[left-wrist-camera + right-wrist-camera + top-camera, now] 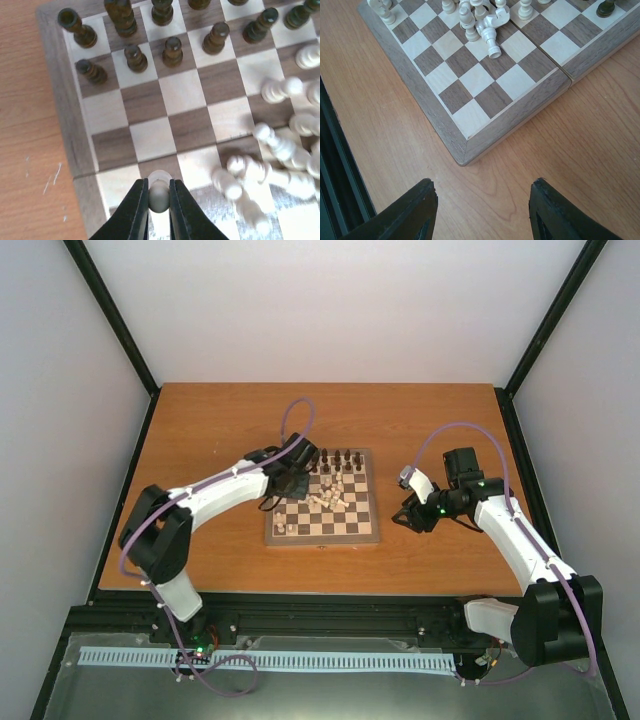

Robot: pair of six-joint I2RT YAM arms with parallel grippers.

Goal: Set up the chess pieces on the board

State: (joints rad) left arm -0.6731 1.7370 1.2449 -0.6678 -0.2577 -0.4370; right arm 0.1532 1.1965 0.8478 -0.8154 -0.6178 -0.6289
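A cream piece (159, 199) is pinched in the left gripper's (159, 186) narrow jaws over the board's (340, 539) left edge. Dark pieces (172, 51) stand in the far rows, and a cream heap (280, 150) lies mid-board. The right gripper (482, 210) is half open above the table (220, 420).

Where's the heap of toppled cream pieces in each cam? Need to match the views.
Top external: the heap of cream pieces lies near the middle of the board.
Left wrist: the heap is on the right side, mostly in the lower half, blurred, to the right of the left gripper.
Right wrist: the heap is at top centre, cut by the upper edge.
Shared landmark: the board's brown border frame shows in all three views.
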